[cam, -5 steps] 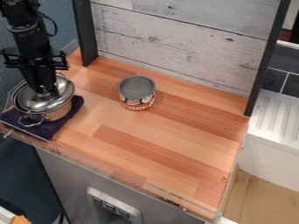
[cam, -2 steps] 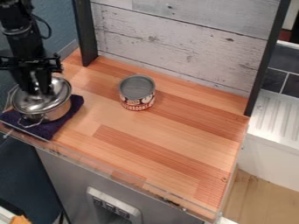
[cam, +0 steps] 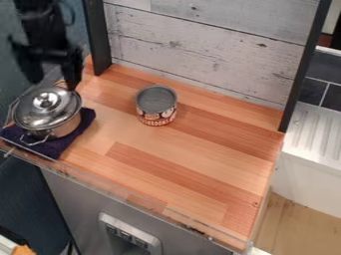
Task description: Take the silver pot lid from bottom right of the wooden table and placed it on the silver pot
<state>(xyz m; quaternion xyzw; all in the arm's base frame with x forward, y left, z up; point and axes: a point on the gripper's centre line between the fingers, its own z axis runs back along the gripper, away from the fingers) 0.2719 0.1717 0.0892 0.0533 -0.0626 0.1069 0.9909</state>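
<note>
The lid (cam: 48,109) is set on the pot (cam: 65,129) near the table's (cam: 193,149) left edge; it could be knocked off if the wide-open claw (cam: 53,73) is swung low.

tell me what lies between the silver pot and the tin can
Beside the pot, an edge of the dark cloth, then bare wooden table up to the can, in the camera view.

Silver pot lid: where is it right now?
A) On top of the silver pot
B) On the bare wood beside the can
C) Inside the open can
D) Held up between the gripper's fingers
A: the lid rests on the pot, its knob free, and the gripper is above it with its fingers apart.
</note>
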